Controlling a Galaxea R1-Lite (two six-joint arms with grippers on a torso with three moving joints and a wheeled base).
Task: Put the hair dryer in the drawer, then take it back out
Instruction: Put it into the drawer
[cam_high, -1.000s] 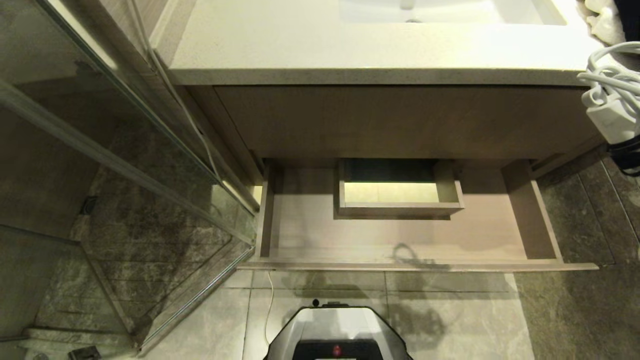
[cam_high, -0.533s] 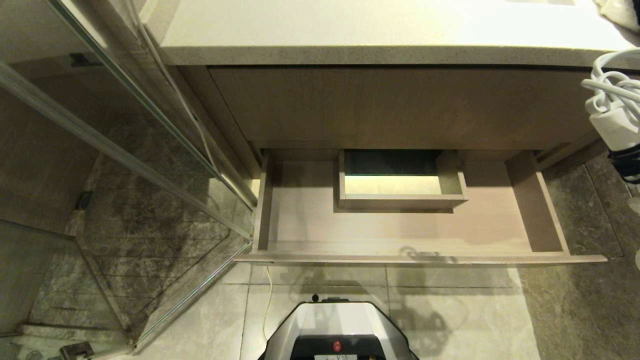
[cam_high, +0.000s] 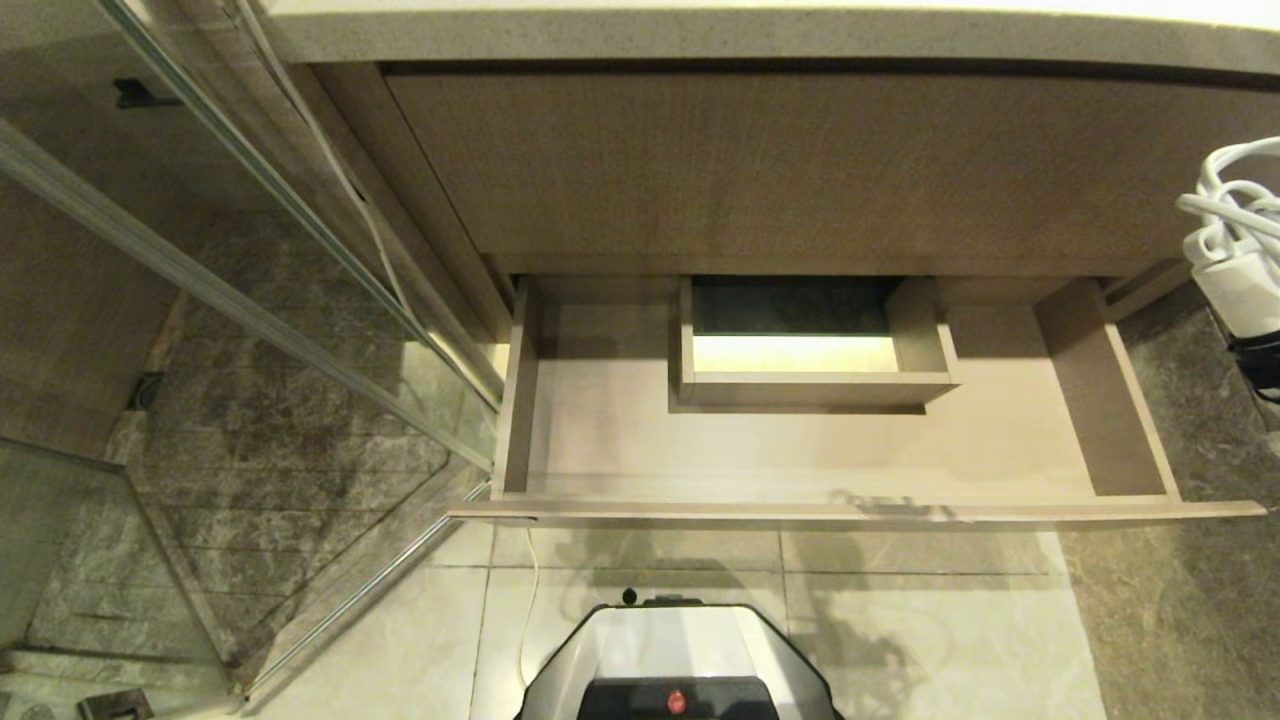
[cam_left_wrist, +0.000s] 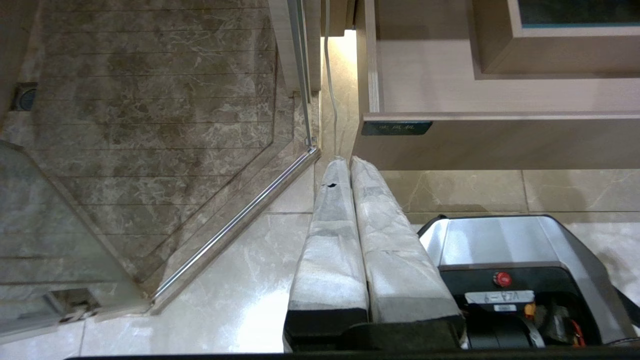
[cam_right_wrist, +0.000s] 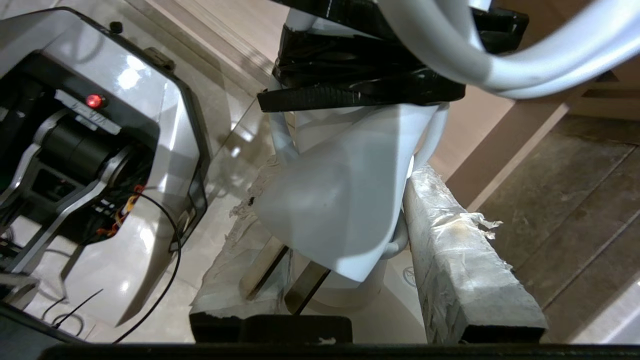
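The drawer (cam_high: 600, 445) stands pulled out under the vanity, light wood-grain inside, with a boxed notch (cam_high: 815, 388) at its back. Its flat front (cam_left_wrist: 500, 142) carries a small dark label (cam_left_wrist: 396, 128). At the head view's right edge, beside the drawer's right side, hangs the hair dryer's white coiled cord and plug (cam_high: 1238, 285). My right gripper (cam_right_wrist: 344, 175) is shut on the hair dryer (cam_right_wrist: 345, 210); a dark strap (cam_right_wrist: 360, 85) binds the cord above. My left gripper (cam_left_wrist: 345, 161) is shut and empty, parked beside my base.
A glass shower partition (cam_high: 300, 300) with a metal floor rail runs along the left. The stone countertop edge (cam_high: 700, 35) and a tall wood-grain panel (cam_high: 800, 170) sit above the drawer. My base (cam_high: 680, 660) stands on pale tiles just before the drawer front.
The whole view has shifted: the countertop and sink slid up out of the picture as the camera lowered. The held cord and plug now hang lower, nearer the drawer's level.
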